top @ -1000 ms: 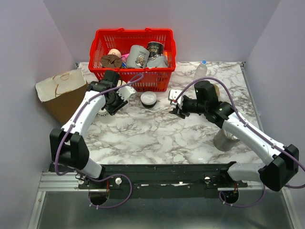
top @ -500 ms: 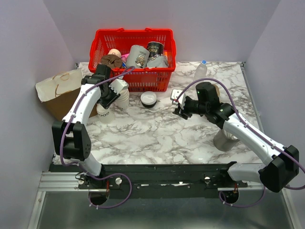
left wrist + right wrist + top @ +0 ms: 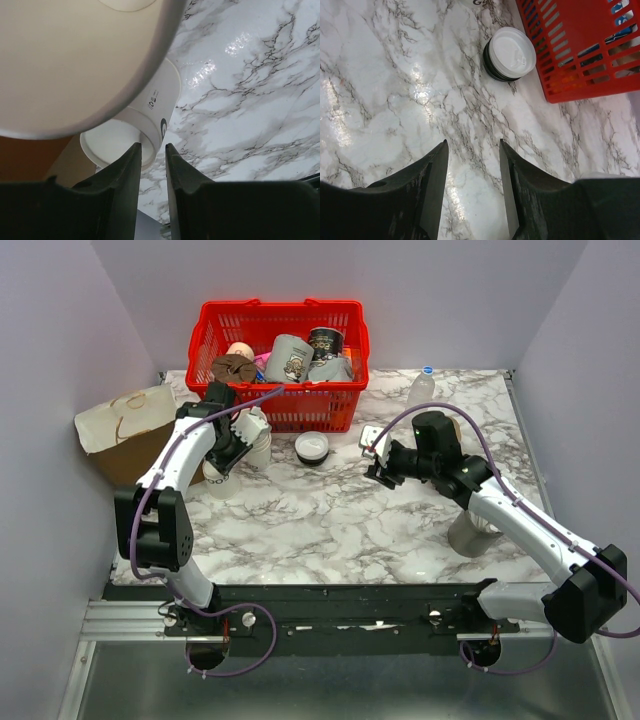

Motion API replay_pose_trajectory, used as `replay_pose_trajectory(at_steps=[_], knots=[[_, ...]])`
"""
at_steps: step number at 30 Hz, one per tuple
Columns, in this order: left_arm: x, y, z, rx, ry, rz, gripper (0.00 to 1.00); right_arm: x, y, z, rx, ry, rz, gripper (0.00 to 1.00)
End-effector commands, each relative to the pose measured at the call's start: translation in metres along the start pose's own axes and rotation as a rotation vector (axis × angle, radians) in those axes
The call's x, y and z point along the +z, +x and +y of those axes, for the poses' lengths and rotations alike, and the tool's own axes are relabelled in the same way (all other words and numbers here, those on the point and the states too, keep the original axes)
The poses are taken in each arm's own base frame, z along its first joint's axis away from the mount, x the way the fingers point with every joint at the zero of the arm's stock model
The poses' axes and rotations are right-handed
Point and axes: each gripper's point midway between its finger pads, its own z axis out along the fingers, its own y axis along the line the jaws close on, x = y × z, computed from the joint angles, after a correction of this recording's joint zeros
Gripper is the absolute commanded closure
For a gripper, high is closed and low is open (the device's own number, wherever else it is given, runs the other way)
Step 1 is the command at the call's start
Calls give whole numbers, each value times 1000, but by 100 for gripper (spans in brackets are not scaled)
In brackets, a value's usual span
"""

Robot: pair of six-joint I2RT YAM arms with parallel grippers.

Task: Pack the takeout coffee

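seemingly, left claw (image 3: 153,146) slit-narrow at tapered paper cup (image 3: 156,100) rim, grip unclear; right claw (image 3: 472,142) agape, empty

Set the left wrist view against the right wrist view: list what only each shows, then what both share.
Left wrist only: the left tool closing on a paper cup at its rim, under a cream curved surface close to the lens. Right wrist only: the open right tool, a round white-topped lid, the red basket. Both: the marble tabletop.
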Motion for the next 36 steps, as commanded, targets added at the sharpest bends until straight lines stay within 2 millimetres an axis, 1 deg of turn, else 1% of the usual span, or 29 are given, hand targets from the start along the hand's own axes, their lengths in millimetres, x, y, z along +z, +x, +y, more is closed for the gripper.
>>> replay_pose_trajectory(at_steps=[1,6,11,13,15,17,18,19,20,21,22,23,24,25,26,27,28,29,30,31,32,33,34,35,36], knots=[[10,1,-3,-13,20,7,71,-3,2,-3,12,7,16,46],[11,1,1,-16,-2,4,76,-3,4,-1,11,6,18,46],[13,6,-3,-16,0,13,80,-3,5,-1,7,7,21,46],[14,8,-4,-11,-2,16,89,-3,4,-1,5,7,19,46],[7,7,-8,-13,8,3,100,-4,3,-2,9,7,16,46],[-10,2,-7,-18,-3,-25,100,-6,-4,-4,2,10,1,46],[-18,4,-14,-23,25,-24,100,-7,-6,-4,-7,7,-8,46],[-29,-2,-13,-31,22,-50,100,-8,-9,-4,-11,4,-14,46],[-41,-4,-17,-43,23,-75,100,-10,-16,-4,-21,-3,-34,46],[-49,-1,-25,-56,54,-79,100,-11,-20,-5,-31,-5,-46,46],[-59,-8,-33,-64,90,-121,100,-12,-24,-6,-40,-6,-57,46],[-69,-10,-41,-71,113,-150,100,-13,-29,-5,-47,-17,-74,46],[-76,-6,-53,-93,165,-142,100,-15,-37,-7,-68,-18,-92,46],[-86,-14,-65,-105,227,-192,100,-17,-40,-8,-81,-20,-103,46],[-95,-16,-75,-114,267,-219,100,-18,-46,-6,-94,-35,-123,46],[-102,-15,-87,-117,326,-227,100,-20,-50,-7,-137,-37,-137,46],[-111,-22,-96,-112,370,-274,100,-23,-55,-5,-172,-41,-156,46],[-125,-32,-109,-107,438,-350,100,-25,-60,-2,-210,-53,-188,45],[-134,-40,-117,-94,482,-406,100,-26,-64,-3,-275,-45,-210,44],[-143,-45,-124,-69,524,-454,100,-29,-65,1,-310,-39,-228,44],[-160,-56,-137,-18,601,-543,100,-29,-75,1,-375,-16,-270,42],[-165,-59,-140,-5,626,-570,100,-30,-80,1,-459,3,-290,41],[-170,-64,-142,5,647,-594,100,-29,-84,3,-505,13,-309,40],[-174,-69,-145,25,679,-612,100,-26,-93,9,-567,28,-348,38],[-181,-70,-154,24,745,-618,100,-23,-96,10,-625,40,-362,37]])
